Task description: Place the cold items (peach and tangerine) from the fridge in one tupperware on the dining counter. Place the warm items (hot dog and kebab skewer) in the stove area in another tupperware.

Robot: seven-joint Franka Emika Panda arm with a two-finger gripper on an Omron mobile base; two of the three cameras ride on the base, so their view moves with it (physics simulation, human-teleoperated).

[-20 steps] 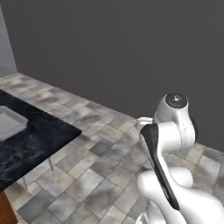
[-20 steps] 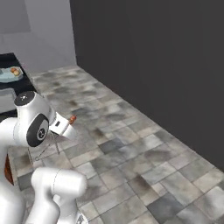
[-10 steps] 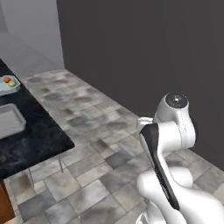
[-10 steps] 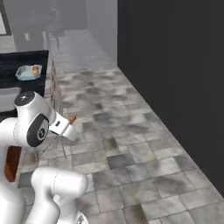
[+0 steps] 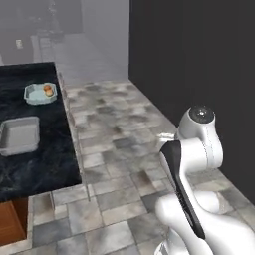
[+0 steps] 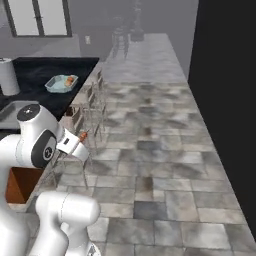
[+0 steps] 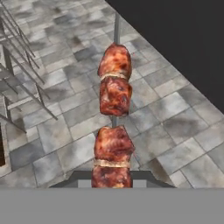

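The kebab skewer [image 7: 113,127], with browned meat chunks on a thin stick, rises from between my fingertips, and my gripper [image 7: 112,178] is shut on its lower end above the tiled floor. From the right base view the gripper [image 6: 74,145] sticks out from the arm, the skewer's [image 6: 83,135] orange tip just past it. On the dark dining counter [image 5: 30,164] stand a pale blue tupperware [image 5: 41,93] holding the tangerine and peach and a grey tupperware [image 5: 20,134] with nothing seen in it. The blue tupperware [image 6: 61,83] also appears at the counter's edge. The hot dog is out of view.
Wire-framed stools [image 6: 92,107] stand along the counter's edge. A white cylinder [image 6: 7,75] stands on the counter at the left. A dark wall [image 6: 230,75] closes off the right side. Grey tiled floor [image 6: 150,150] stretches ahead between counter and wall.
The whole picture has shifted as the base drove and turned: the counter now shows lengthwise with both tupperwares on it. The skewer stays in the gripper.
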